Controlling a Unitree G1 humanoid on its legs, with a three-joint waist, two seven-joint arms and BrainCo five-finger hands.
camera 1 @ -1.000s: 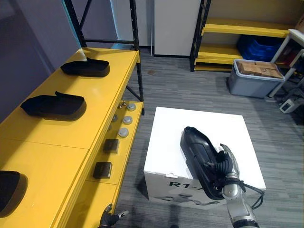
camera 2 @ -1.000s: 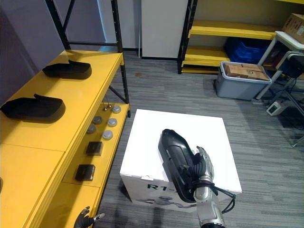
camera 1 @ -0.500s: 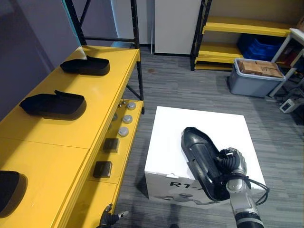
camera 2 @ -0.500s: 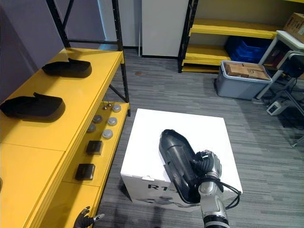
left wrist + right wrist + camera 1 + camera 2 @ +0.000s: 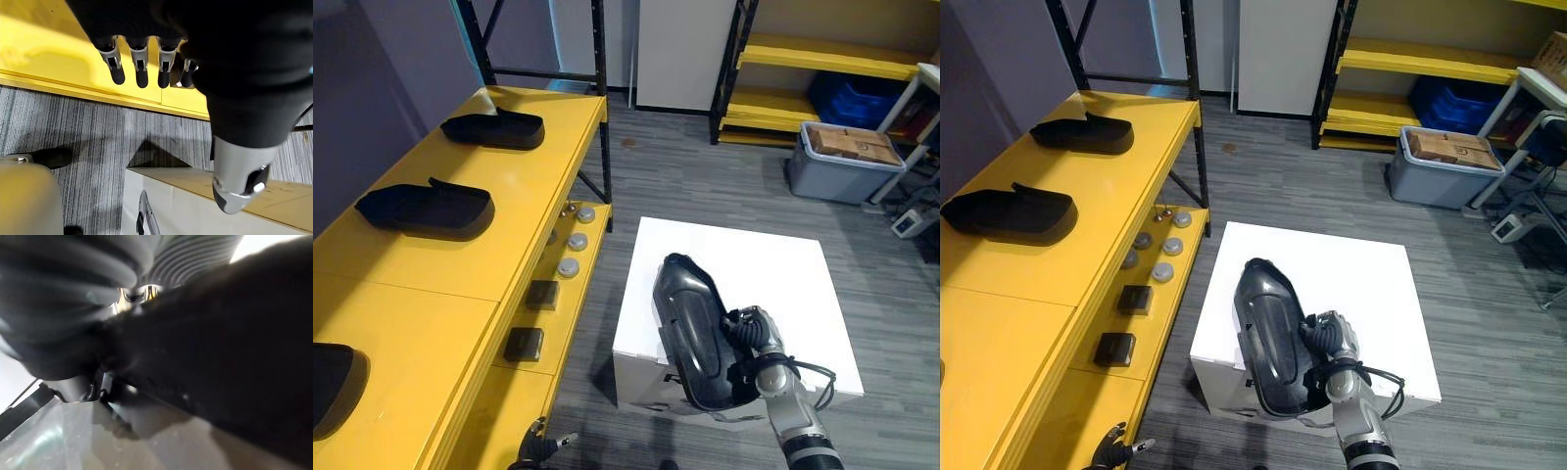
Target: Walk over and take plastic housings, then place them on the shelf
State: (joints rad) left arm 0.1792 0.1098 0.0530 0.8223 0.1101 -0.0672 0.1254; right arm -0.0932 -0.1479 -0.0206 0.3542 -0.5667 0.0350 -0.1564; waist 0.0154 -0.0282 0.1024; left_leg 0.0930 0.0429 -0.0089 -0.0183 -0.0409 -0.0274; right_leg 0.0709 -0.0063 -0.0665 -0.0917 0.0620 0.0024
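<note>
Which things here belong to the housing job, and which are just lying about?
Part of the job:
- plastic housing, gripped by the right hand at the white box
- other housings lying on the yellow shelf
- left hand, hanging open and idle

Just lying about:
- round discs
- dark blocks
- grey bin
- blue crates

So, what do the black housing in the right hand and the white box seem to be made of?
The housing, gripped by the right hand, looks like moulded plastic, dark and semi-glossy: light streaks run along its curved shell. The white box is probably cardboard with a matt finish: flat faces, sharp straight edges, no shine.
</note>
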